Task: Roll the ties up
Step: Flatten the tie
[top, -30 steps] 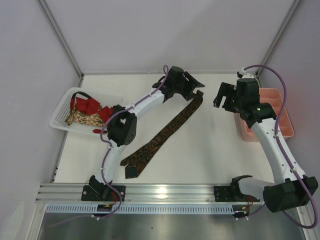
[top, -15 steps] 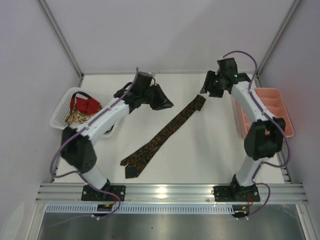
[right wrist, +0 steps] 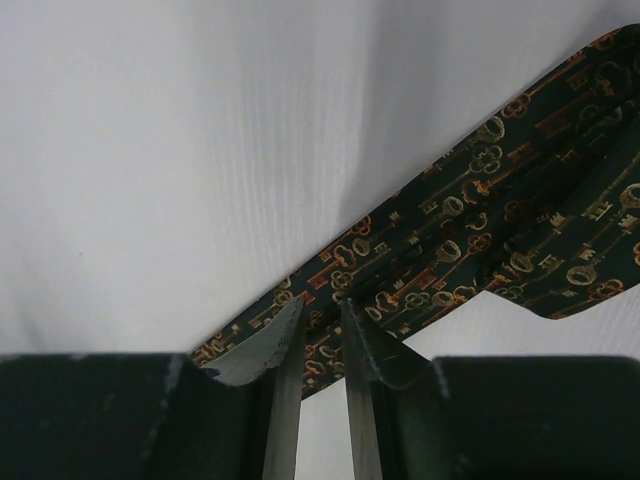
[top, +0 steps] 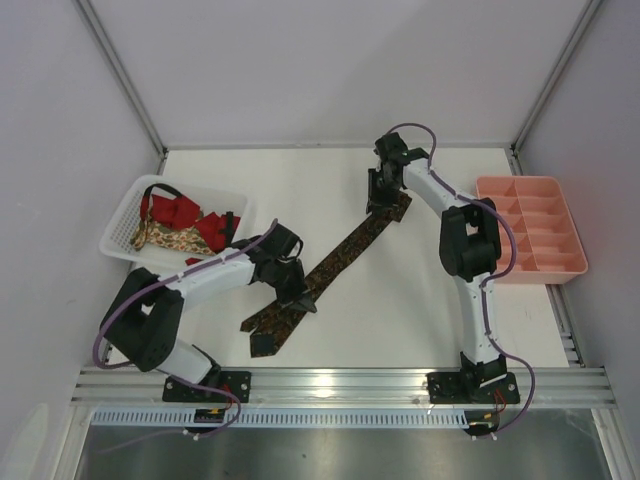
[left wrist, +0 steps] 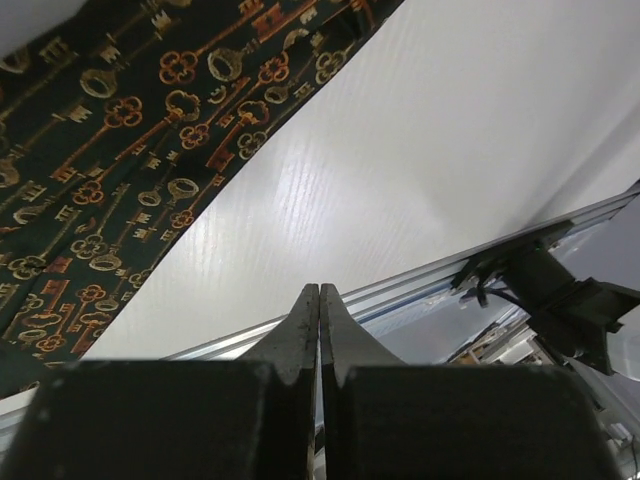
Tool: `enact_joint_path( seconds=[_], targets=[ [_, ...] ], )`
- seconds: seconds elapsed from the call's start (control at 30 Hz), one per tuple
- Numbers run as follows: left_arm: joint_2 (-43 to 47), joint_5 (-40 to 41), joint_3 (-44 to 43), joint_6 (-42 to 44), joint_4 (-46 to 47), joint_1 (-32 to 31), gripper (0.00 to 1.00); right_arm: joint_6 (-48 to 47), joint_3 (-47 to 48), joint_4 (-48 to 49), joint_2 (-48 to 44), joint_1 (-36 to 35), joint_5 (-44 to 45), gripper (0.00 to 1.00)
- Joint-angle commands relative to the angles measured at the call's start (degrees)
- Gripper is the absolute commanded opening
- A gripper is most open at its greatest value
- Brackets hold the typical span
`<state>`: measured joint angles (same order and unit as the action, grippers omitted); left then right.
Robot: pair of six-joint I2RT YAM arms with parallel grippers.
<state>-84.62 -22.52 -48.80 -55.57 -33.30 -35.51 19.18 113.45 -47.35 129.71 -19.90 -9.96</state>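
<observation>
— Top external first: where does the dark tie [top: 335, 262] sit?

— It lies flat on the tabletop [top: 420, 300], stretched on a diagonal. The folded end is at the far right and the wide pointed end is at the near left. Both wrist views show its pattern of small gold and reddish keys [left wrist: 110, 150] [right wrist: 480, 230].

— And the left pincer [top: 303, 300]?

— It is low over the wide half of the dark tie, near the pointed end. In the left wrist view its fingers are pressed together with nothing between them [left wrist: 320, 290]. The fabric fills the upper left of that view and bare tabletop lies beyond the tips.

— What about the right pincer [top: 381, 205]?

— It is at the folded end. The right wrist view shows its fingers a slim gap apart [right wrist: 320, 312], with the tips over the near edge of the fabric. I cannot tell whether they touch it.

— Are there other ties?

— A red tie [top: 175, 212] and a beige floral tie [top: 165, 238] are heaped together in a white basket [top: 118, 225] at the left edge. That is well apart from the dark tie's folded end.

— Anything on the right?

— A pink tray [top: 535, 272] with compartments stands by the right wall. It is apart from both pincers.
</observation>
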Motion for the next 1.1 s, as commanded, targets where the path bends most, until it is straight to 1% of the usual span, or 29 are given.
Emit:
enact_joint_path(
  seconds=[0.0, 0.03, 0.17, 0.23, 0.3, 0.47, 0.5, 0.53, 0.6, 0.63, 0.73, 0.77, 0.83, 0.87, 0.93, 0.97, 1.0, 1.03, 1.07],
  targets=[
    [-3.0, -1.8, -1.8, -1.1, -1.0, -1.4, 0.0, -1.7, 0.9, 0.4, 1.5, -0.5, 3.8, 0.27],
    [-4.9, -1.0, -2.3, -1.0, -3.2, -1.7, 0.0, -1.5, 0.7, 1.0, 1.9, -0.6, 4.6, 0.28],
    [-9.3, 2.0, -2.3, -0.7, -5.7, -1.7, 0.01, -1.5, -0.9, 2.7, 3.7, -0.6, 6.9, 0.33],
    [-11.7, 6.5, -2.9, 0.6, -9.0, -1.6, 0.0, -1.9, -4.0, 4.4, 3.7, -0.3, 7.8, 0.34],
    [-12.1, 9.8, -3.4, 1.4, -10.2, -1.2, 0.01, -2.0, -6.8, 5.2, 3.5, 0.1, 8.5, 0.35],
    [-13.8, 13.2, -3.5, 2.8, -12.7, 1.0, 0.0, 0.1, -13.5, 5.4, 1.7, 0.7, 9.7, 0.36],
    [-14.3, 14.0, -3.7, 3.4, -13.9, 2.2, 0.01, 1.0, -14.8, 4.9, 0.9, 0.7, 11.5, 0.36],
    [-14.6, 15.4, -3.9, 3.7, -15.5, 2.8, 0.01, 1.6, -18.7, 4.4, -1.5, 0.7, 11.8, 0.36],
    [-14.8, 17.4, -4.1, 4.4, -16.4, 3.9, 0.01, 3.7, -23.1, 4.6, -4.3, 0.7, 12.0, 0.37],
    [-14.9, 19.1, -4.1, 4.8, -17.1, 4.6, 0.02, 4.7, -27.9, 5.1, -7.5, 0.7, 11.5, 0.38],
    [-14.8, 19.8, -3.2, 5.1, -18.0, 6.2, 0.02, 6.1, -34.4, 6.2, -12.1, -0.3, 10.5, 0.38],
    [-14.5, 20.4, -2.7, 5.0, -18.1, 6.7, 0.02, 6.7, -38.5, 6.4, -15.2, -0.7, 8.0, 0.38],
    [-13.3, 21.7, -1.5, 4.9, -18.8, 7.7, 0.02, 8.5, -42.2, 6.5, -17.9, -1.7, 6.2, 0.38],
    [-12.8, 22.4, -1.0, 4.6, -19.4, 8.2, 0.02, 9.0, -46.3, 6.6, -21.4, -3.2, 3.7, 0.38],
    [-10.1, 22.4, 0.7, 4.9, -19.6, 9.4, 0.03, 10.5, -50.1, 7.0, -25.0, -5.4, 2.0, 0.38],
    [-9.1, 24.4, 1.2, 4.7, -20.1, 9.7, 0.02, 11.0, -51.7, 7.1, -26.8, -7.6, 0.3, 0.38],
    [-7.8, 24.6, 1.5, 4.7, -20.9, 9.6, 0.03, 11.1, -54.1, 7.4, -30.9, -8.4, -0.4, 0.39],
    [-5.0, 24.9, 2.3, 4.4, -21.4, 9.5, 0.02, 11.2, -54.5, 7.0, -32.9, -8.9, -0.6, 0.4],
    [-3.1, 25.1, 2.9, 3.5, -21.8, 9.4, 0.03, 10.7, -54.5, 6.5, -35.0, -9.7, 1.2, 0.43]
  ],
)
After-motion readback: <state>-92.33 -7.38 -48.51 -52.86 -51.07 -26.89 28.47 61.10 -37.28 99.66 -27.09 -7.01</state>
